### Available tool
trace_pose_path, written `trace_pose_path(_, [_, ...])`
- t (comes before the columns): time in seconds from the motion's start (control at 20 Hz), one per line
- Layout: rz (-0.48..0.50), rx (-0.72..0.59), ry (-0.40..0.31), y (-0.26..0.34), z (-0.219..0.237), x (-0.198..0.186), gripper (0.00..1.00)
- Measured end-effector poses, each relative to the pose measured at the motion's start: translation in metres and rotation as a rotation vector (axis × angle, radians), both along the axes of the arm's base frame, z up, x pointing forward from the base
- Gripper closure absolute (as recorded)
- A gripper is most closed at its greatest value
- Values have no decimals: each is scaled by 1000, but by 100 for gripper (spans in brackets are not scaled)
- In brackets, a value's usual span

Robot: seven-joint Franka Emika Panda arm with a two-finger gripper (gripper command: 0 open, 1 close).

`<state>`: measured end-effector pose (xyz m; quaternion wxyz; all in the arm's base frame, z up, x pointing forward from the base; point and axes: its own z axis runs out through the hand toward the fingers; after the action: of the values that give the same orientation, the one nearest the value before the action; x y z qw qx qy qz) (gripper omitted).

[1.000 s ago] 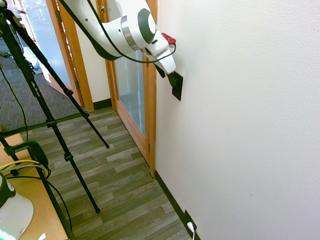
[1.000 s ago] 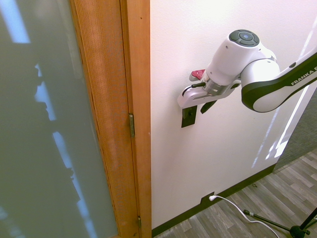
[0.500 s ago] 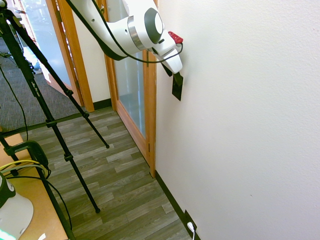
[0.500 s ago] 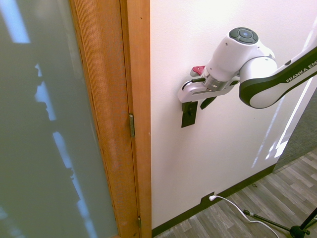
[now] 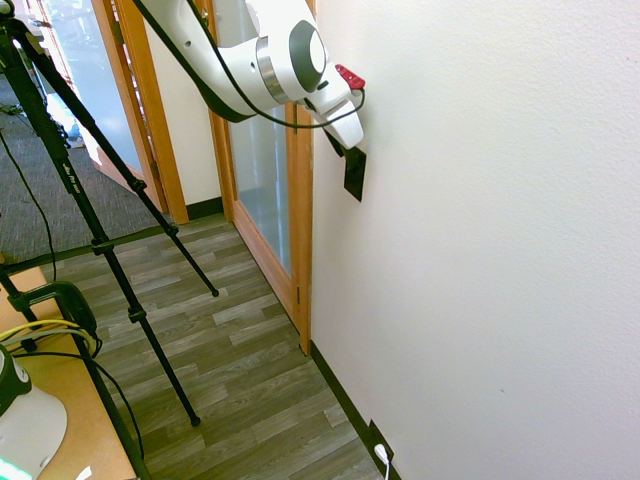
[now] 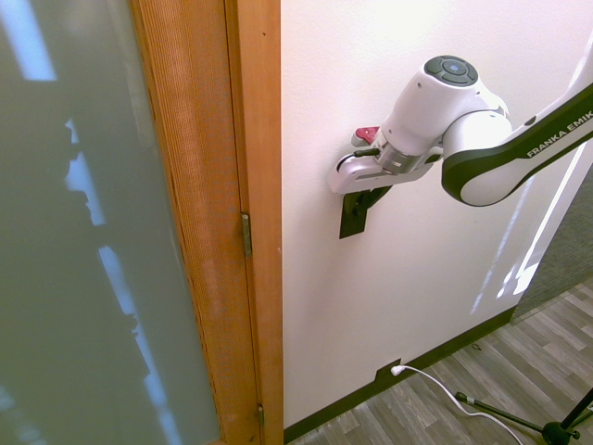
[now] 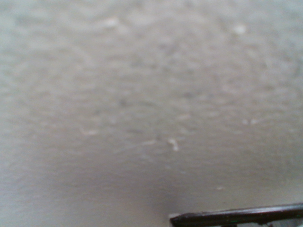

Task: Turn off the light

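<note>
Since a second ago the arm has edged closer along the wall, its gripper [image 5: 350, 150] now pressed down at the top edge of the switch [image 5: 354, 176]. From the first exterior view, the black plate sits on the white wall [image 5: 480, 250] just beside the wooden door frame [image 5: 300, 220], presumably so that a downward nudge flips it; the fingers are hidden, so I cannot tell their spread. From the second exterior view, the gripper [image 6: 359, 197] overlaps the switch [image 6: 352, 219], with a socket plate [image 6: 387, 375] well below. Up close, the wrist view gives blurred wall [image 7: 142, 94] and a dark, glossy edge at the bottom right.
</note>
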<state>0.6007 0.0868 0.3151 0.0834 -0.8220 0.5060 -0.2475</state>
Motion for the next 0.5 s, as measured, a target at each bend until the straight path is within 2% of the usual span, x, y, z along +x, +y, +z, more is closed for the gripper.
trace_pose_path(0.5, [-10,1,6,-7,-3,1,100])
